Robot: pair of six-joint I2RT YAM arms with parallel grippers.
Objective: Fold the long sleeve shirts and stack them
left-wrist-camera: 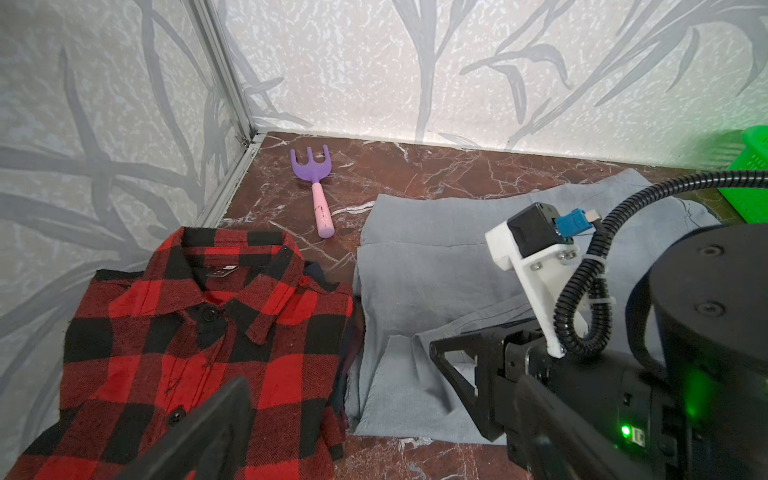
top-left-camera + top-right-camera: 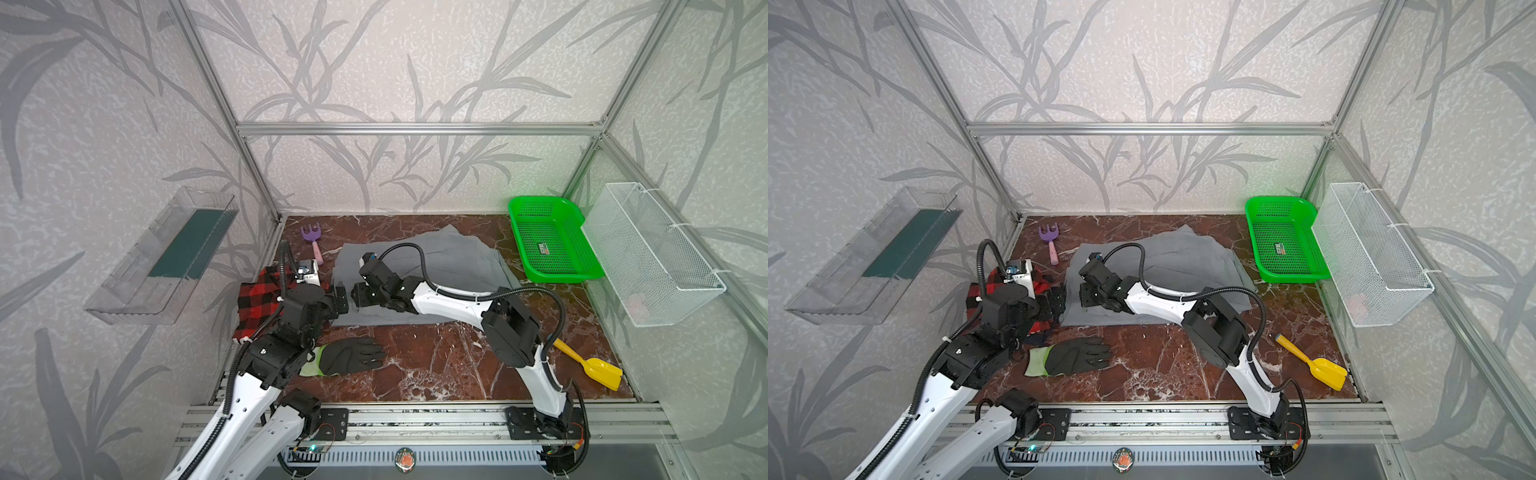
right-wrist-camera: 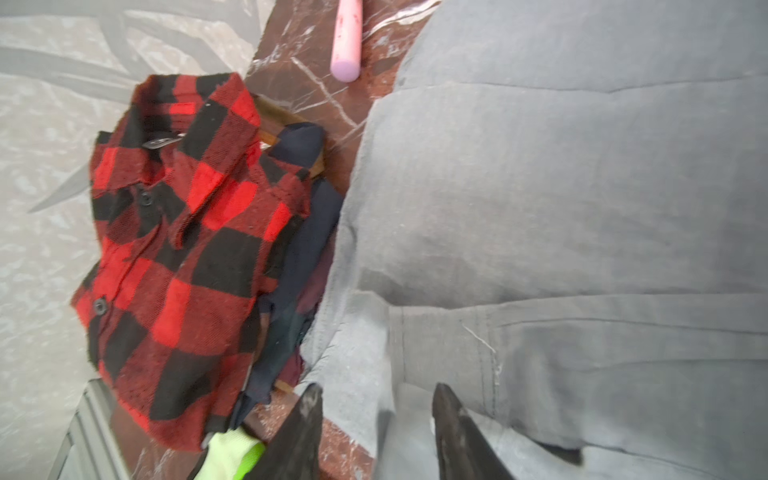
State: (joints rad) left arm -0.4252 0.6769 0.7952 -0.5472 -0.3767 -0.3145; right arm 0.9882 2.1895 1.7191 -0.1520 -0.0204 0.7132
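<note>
**Grey shirt mid-fold, plaid shirt parked at the left edge**

The grey shirt is spread over the middle of the counter toward the far edge, with one flap laid over near its left side, so it is judged part-folded. The right gripper is seen low over that flap. Its jaws are parted to a middling gap, with grey cloth between them, apparently not pinched. The left gripper is held wide and empty just beside it — probably placed to take the same edge. The plaid shirt lies folded and buttoned at the left edge, likely as the stack base. A black glove near the front edge, a purple rake by the far-left corner and a green basket at the far-right corner are judged clutter. The counter is red-brown marble-look — the walls are papered with grey leaves.
</note>
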